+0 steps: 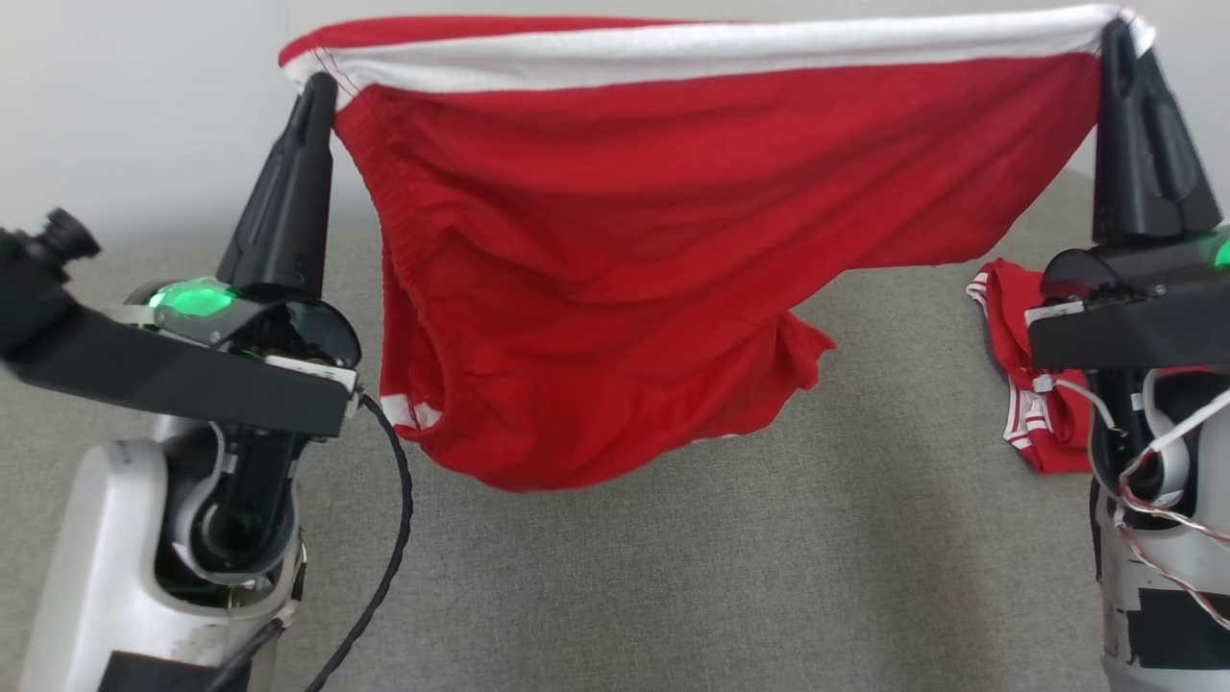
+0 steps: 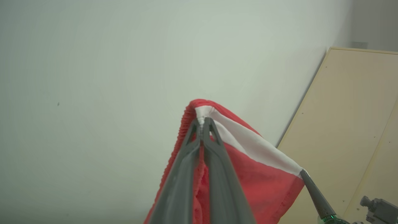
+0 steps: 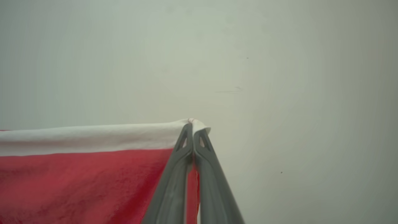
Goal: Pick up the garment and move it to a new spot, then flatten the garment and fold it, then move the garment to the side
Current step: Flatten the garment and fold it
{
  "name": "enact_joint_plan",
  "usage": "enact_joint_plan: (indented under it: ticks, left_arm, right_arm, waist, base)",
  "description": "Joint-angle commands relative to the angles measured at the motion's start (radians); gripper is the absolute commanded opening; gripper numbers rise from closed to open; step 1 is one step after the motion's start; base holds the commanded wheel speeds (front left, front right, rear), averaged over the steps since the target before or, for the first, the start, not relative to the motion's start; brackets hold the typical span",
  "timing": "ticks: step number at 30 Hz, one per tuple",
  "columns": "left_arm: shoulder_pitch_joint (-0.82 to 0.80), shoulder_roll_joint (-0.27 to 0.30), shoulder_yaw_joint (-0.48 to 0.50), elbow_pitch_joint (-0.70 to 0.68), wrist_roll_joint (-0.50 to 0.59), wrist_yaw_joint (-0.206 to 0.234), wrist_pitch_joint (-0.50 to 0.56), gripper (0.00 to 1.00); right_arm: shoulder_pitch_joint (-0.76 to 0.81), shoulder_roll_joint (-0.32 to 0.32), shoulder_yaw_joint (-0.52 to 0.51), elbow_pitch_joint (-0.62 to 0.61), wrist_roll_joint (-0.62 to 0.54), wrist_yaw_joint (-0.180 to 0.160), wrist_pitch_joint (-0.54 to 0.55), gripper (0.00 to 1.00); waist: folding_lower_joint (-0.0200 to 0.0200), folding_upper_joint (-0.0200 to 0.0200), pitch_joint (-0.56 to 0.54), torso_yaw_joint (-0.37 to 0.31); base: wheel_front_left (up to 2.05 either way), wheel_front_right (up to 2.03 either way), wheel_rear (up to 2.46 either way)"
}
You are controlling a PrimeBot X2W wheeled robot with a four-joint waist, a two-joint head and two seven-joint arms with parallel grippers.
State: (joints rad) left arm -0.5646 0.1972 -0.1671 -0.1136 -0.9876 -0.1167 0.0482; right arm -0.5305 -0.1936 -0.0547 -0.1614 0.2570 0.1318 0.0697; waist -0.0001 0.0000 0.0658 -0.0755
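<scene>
red shorts [image 1: 615, 240] with a white band along the top edge hang spread in the air in front of you, stretched between your two end effectors over the grey woven surface [image 1: 769, 577]. the band runs taut from corner to corner, and the red body sags lowest toward the left. your left end effector [image 1: 322, 91] is clenched on the left corner of the band; in the left wrist view its fingers [image 2: 183, 174] are pinched together with cloth bunched between them. your right end effector [image 1: 1115, 38] is clamped on the right corner, tips pressed tight on the white edge. a second red garment [image 1: 1009, 317] with white stripes lies crumpled on the surface at the right, partly behind your right arm. a pale wall [image 1: 144, 115] stands behind.
</scene>
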Motion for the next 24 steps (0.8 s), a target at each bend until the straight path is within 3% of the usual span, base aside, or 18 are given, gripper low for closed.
enact_joint_plan:
  ticks: [1,6,11,19,24]
  left_arm:
    - [-0.014,0.0,0.008,-0.017,-0.02,0.004,0.01,0.0]
    - [-0.024,0.005,0.024,-0.053,-0.07,0.032,0.056,0.0]
    - [-0.063,0.019,0.028,-0.001,-0.054,0.059,0.072,0.0]
    - [-0.19,0.014,0.01,0.151,0.005,0.053,0.036,0.0]
    - [-0.346,-0.019,-0.005,0.324,0.085,0.044,-0.069,0.0]
  right_arm:
    - [-0.007,-0.004,-0.004,-0.012,0.009,-0.002,0.002,0.0]
    - [-0.03,-0.035,-0.006,-0.029,-0.002,-0.002,0.04,0.0]
    - [-0.097,-0.088,0.071,0.046,0.025,-0.002,0.064,0.0]
    - [-0.29,-0.093,0.181,0.295,0.045,-0.002,0.074,0.0]
    - [-0.475,-0.055,0.199,0.491,0.001,-0.002,-0.029,0.0]
  waist:
    - [0.0001,0.0,0.004,-0.003]
    - [0.0001,0.0,0.024,-0.006]
    - [0.0001,0.0,0.06,-0.018]
    - [0.0001,0.0,0.144,-0.038]
    - [0.0001,0.0,0.189,-0.037]
  base:
    - [0.0,0.0,0.0]
    - [0.0,0.0,0.0]
    - [0.0,0.0,0.0]
    - [0.0,0.0,0.0]
    - [0.0,0.0,0.0]
